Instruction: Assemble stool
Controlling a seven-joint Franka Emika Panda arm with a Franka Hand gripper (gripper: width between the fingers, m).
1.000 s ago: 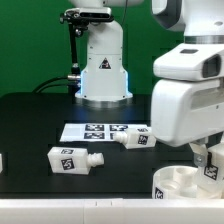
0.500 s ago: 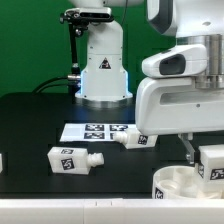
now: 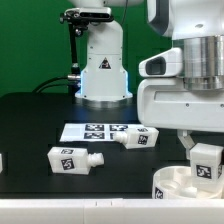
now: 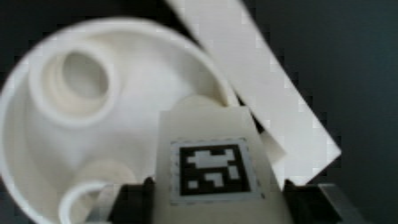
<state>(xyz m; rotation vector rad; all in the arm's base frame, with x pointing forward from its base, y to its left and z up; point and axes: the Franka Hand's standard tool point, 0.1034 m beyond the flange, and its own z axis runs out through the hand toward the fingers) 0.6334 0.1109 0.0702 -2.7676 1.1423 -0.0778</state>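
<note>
Step in hand: fitting a leg to the seat. The pincer is clamped on one stool leg, its jaws pressing two opposite sides, and turns it in a socket of the round seat, which lies on the desk at the exterior view's right. Two further legs, one and another, lie loose on the desk near the marker board, so the assembly is judged to be at an early stage. Next move: finish this turn of the leg, then open to take a new grip; a tilted leg would likely jam. The exterior view shows the leg in the seat and the spare parts. Only the wrist view shows an oval socket in the seat's upturned face, and that the gripped leg stands offset from it. The peg cannot be made out in either view.
</note>
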